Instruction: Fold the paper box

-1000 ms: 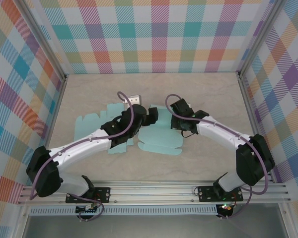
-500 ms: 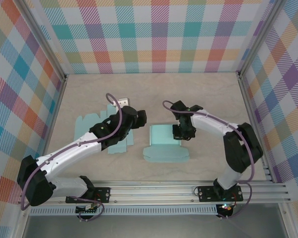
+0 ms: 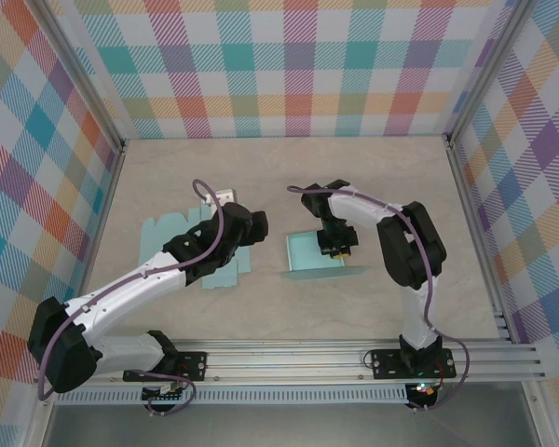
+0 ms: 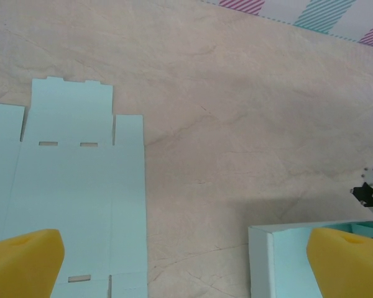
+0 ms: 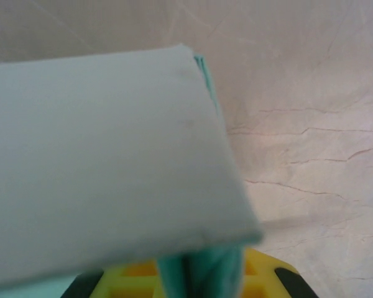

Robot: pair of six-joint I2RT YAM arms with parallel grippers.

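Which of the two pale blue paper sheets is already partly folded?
The right sheet, pinched by the right tool, has a raised wall; the left sheet lies flat.

Robotics lab test cell: plaid walls (image 3: pixel 298 65), aluminium frame rail (image 3: pixel 289 358), beige marbled tabletop (image 3: pixel 289 168).
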